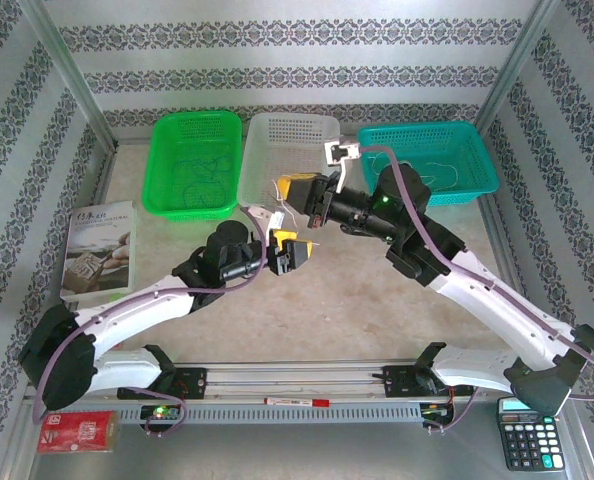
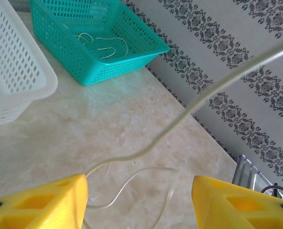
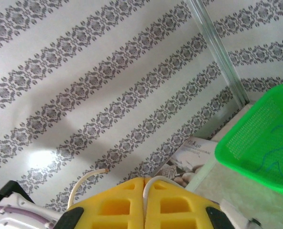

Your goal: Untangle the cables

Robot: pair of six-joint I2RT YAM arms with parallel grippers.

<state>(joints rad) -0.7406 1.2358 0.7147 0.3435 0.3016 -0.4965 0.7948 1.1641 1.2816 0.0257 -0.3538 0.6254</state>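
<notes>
Right fingers (image 3: 127, 207) clench the pale cable (image 2: 189, 107); left fingers (image 2: 48, 202), released, straddle it. Draw the right away slowly, letting the strand slip through.

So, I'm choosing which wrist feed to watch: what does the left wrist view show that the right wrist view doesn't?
Left wrist, not right: teal basket holding white strands, white basket, left gripper open. Right wrist, not left: green basket with blue strands, booklet, right gripper shut. Both: a pale cable, patterned wall.
</notes>
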